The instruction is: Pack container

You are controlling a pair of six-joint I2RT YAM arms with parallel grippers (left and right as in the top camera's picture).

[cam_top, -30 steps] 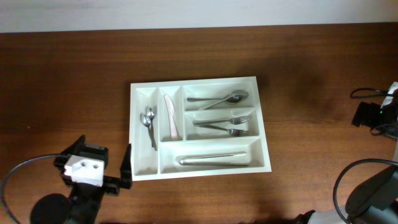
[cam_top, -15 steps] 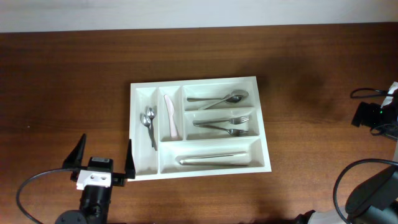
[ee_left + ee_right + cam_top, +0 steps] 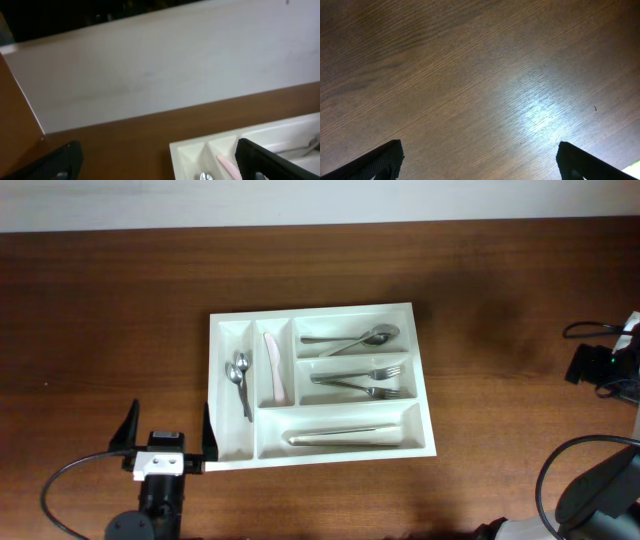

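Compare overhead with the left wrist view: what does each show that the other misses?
Only overhead: the whole cutlery tray, with its forks, larger spoons and long silver utensils. Only left wrist: the top edge of the white wall past the table. Both: a tray corner, the pink utensil and the open left gripper.

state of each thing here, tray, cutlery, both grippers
tray: flat, all five slots filled
small spoons: lying in leftmost slot
knife: lying in second slot
big spoons: in top slot
forks: in middle slot
long cutlery: in long slot
left gripper: jaws open, empty
right gripper: jaws open, empty
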